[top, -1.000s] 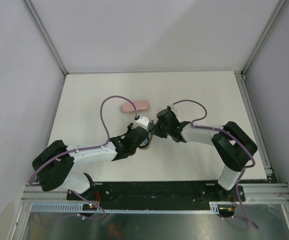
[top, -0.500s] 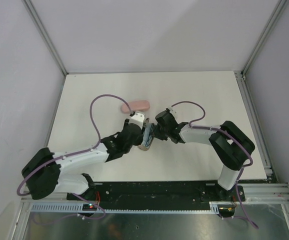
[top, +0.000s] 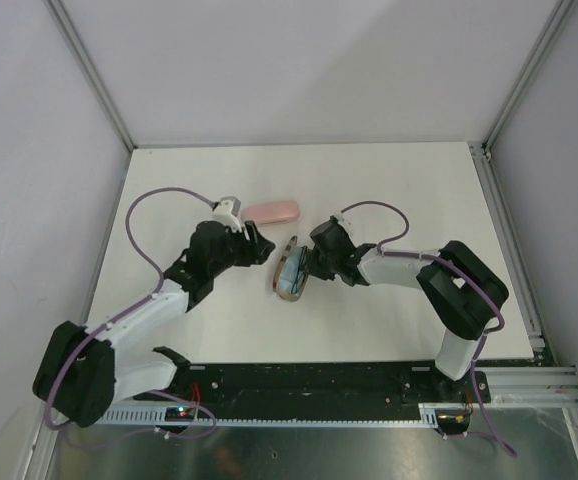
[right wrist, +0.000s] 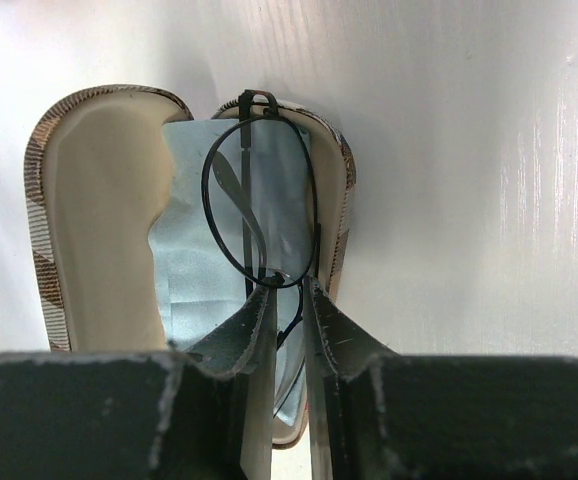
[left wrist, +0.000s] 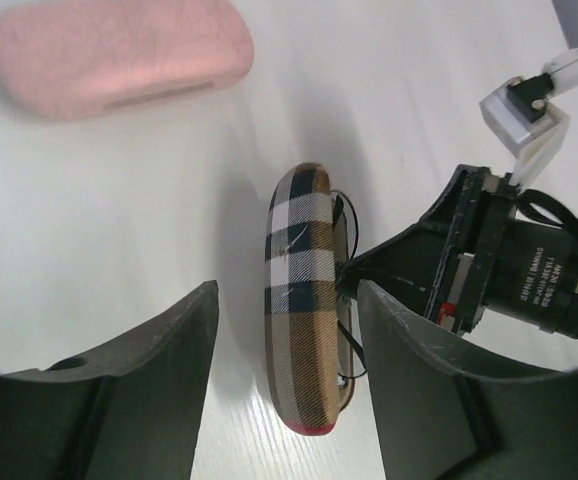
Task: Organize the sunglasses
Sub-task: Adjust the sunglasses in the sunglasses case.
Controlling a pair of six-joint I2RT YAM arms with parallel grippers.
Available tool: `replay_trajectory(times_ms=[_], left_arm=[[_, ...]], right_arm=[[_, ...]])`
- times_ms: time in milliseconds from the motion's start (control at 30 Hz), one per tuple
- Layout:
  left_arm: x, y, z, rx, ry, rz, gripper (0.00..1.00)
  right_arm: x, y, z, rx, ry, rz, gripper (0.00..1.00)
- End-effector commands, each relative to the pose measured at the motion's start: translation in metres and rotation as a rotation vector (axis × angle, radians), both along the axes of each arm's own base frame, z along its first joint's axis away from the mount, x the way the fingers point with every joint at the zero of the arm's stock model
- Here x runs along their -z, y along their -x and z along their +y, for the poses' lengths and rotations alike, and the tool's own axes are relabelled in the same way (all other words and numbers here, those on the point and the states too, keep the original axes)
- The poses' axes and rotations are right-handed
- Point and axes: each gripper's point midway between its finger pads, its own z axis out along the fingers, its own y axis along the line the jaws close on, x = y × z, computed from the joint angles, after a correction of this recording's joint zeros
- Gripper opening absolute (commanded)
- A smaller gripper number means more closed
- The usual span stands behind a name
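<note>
Sunglasses [right wrist: 259, 200] held above the open case [right wrist: 99, 220]
Your right gripper [right wrist: 287, 300] pinches them, long axis seemingly twelve-to-six; left gripper [top: 256, 247] spread, ten o'clock of them.

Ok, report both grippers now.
Left gripper: open, holding nothing.
Right gripper: closed on the wire sunglasses, over the open plaid case.

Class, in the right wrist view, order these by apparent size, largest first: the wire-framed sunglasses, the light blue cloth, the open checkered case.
1. open checkered case
2. light blue cloth, its lower part hidden by the right end effector
3. wire-framed sunglasses, clearly smallest
</note>
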Motion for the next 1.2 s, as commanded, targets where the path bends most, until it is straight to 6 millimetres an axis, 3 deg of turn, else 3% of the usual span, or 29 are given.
replay_trajectory(times_ms=[0,200,667,867,1167], left_arm=[[0.002,0.014,-0.023,0.189,0.288,0.141,0.64],[0.007,0.013,-0.028,0.243,0.394,0.196,0.59],[0.030,0.024,-0.046,0.350,0.467,0.296,0.35],[0.038,0.024,-0.043,0.323,0.454,0.300,0.33],[0.021,0.013,-0.024,0.227,0.383,0.209,0.40]], right_arm=[[-0.001,-0.006,-0.002,-0.008,0.023,-0.010,0.17],[-0.004,-0.007,0.001,-0.028,0.005,-0.012,0.17],[-0.011,-0.007,0.004,-0.063,-0.005,-0.022,0.17],[-0.016,-0.008,0.004,-0.070,-0.006,-0.029,0.17],[-0.008,-0.006,0.000,-0.076,0.019,-0.012,0.17]])
